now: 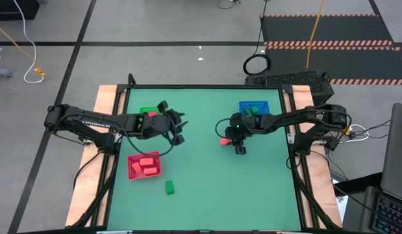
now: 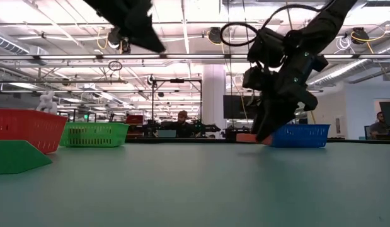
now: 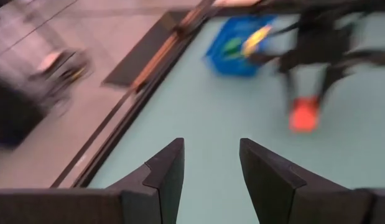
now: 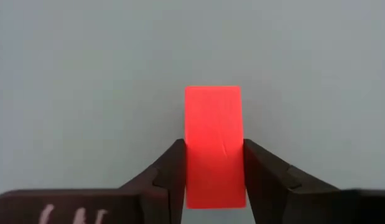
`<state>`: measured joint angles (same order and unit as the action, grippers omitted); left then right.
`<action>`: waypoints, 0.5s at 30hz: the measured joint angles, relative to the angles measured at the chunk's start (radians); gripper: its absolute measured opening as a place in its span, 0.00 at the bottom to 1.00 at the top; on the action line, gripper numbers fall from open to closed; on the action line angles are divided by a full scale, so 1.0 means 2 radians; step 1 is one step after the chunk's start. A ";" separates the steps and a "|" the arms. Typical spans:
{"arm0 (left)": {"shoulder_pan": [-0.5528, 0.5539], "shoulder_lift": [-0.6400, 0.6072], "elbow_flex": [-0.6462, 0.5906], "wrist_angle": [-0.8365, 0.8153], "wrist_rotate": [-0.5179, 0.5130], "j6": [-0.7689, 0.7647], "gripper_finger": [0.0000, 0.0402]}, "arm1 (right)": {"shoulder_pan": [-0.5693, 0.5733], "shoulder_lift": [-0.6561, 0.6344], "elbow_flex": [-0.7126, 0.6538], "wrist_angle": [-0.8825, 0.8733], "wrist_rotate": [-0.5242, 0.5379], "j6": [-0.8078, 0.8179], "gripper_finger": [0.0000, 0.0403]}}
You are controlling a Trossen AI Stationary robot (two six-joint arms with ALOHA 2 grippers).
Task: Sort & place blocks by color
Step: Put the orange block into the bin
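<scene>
Right gripper (image 4: 214, 155) clamps red block (image 4: 214, 143) | blue tray (image 1: 254, 108) near

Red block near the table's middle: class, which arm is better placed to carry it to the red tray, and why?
Right. The right gripper already clamps the red block; the left gripper is open and empty, though nearer the red tray.

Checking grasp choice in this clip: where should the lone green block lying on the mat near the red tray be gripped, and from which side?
The green block lies flat and alone in front of the red tray, nothing touching it. Probably best taken from straight above, fingers across its two narrower sides. The left gripper, open and empty, is the nearer one.
</scene>
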<state>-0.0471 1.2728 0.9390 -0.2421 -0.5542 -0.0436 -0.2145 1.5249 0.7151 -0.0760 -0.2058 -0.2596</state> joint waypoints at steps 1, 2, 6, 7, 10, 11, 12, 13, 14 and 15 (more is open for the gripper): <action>-0.003 0.000 0.000 0.019 0.018 0.012 0.40 | 0.005 -0.004 0.000 0.005 0.000 0.009 0.29; -0.007 0.000 0.000 0.038 0.038 0.025 0.40 | 0.010 -0.009 0.000 0.018 0.000 0.019 0.29; -0.023 0.004 0.000 0.114 0.126 0.077 0.40 | 0.035 -0.045 0.000 0.087 0.000 0.052 0.29; -0.030 0.005 0.000 0.126 0.134 0.092 0.40 | 0.041 -0.055 0.000 0.108 0.000 0.059 0.29; -0.046 0.007 0.000 0.152 0.133 0.126 0.40 | 0.059 -0.083 0.000 0.167 0.000 0.073 0.29; -0.050 0.010 0.001 0.155 0.131 0.141 0.40 | 0.065 -0.091 0.000 0.181 0.000 0.073 0.29; -0.054 0.013 0.001 0.153 0.129 0.160 0.40 | 0.071 -0.096 0.000 0.197 0.000 0.073 0.29; -0.058 0.017 0.001 0.147 0.123 0.177 0.40 | 0.075 -0.100 0.000 0.211 0.000 0.073 0.29; -0.062 0.021 0.000 0.142 0.113 0.192 0.40 | 0.080 -0.102 0.000 0.221 -0.001 0.073 0.29; -0.067 0.026 0.000 0.143 0.102 0.205 0.40 | 0.084 -0.103 0.000 0.229 -0.001 0.074 0.29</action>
<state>-0.1821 1.3240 0.9394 0.0441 -0.3506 0.3654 -0.0458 1.3197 0.7158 0.3824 -0.2070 -0.1117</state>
